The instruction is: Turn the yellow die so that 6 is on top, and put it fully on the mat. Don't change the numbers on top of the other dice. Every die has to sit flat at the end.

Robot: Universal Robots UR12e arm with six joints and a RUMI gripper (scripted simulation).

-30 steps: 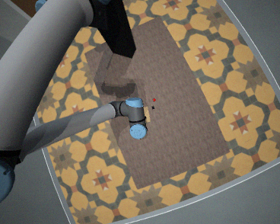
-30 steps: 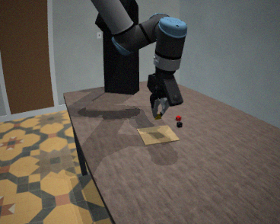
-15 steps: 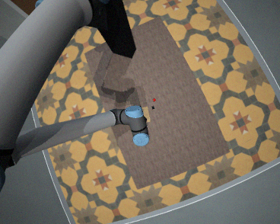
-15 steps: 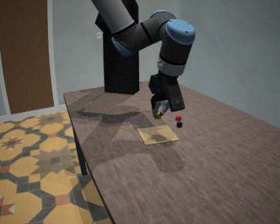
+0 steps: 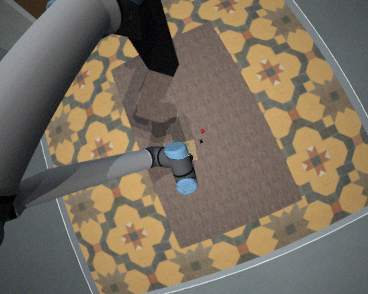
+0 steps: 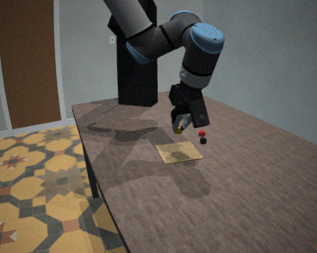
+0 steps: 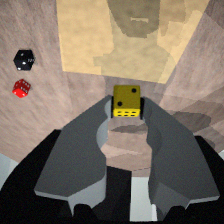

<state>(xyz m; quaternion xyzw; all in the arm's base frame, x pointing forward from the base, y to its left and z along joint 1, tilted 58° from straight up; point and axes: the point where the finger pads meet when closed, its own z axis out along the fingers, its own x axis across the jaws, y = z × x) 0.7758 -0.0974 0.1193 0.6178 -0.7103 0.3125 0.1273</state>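
Top view straight down, exterior oblique from floor side, wrist close, all sharing mat
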